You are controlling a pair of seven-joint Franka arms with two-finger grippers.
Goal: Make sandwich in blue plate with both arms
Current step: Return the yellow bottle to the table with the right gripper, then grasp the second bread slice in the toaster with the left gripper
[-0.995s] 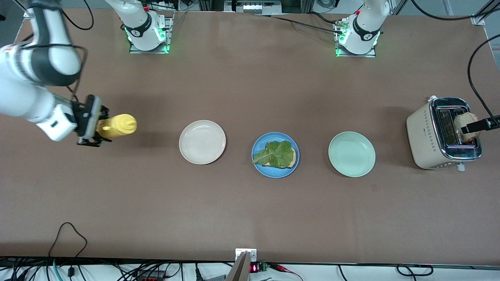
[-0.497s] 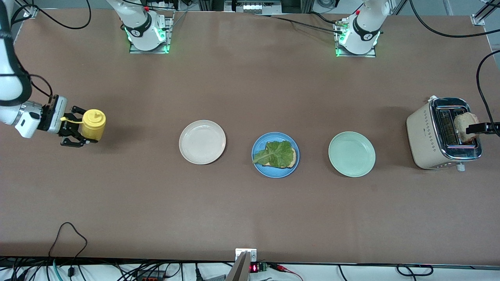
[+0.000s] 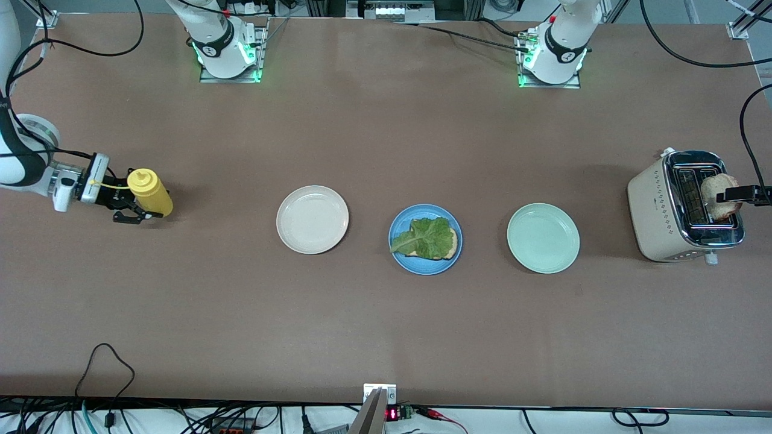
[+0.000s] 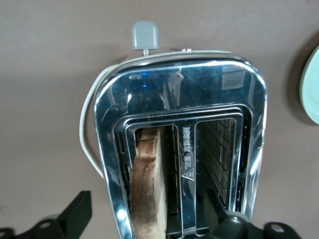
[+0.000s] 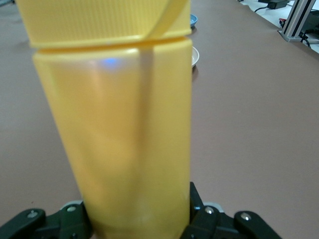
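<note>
Left end effector: open at the bread slice, upright in the toaster slot. Blue plate, bearing lettuce, is found near the middle of the table. Right end effector: closed on the yellow bottle, held tilted above the tabletop.

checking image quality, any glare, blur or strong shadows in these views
Left wrist view: glare and reflections on the chrome toaster top. Right wrist view: the yellow squeeze bottle fills the frame, soft and blurry, with a small blue glint. Front view: even light, faint shadows beside the toaster and bottle.
</note>
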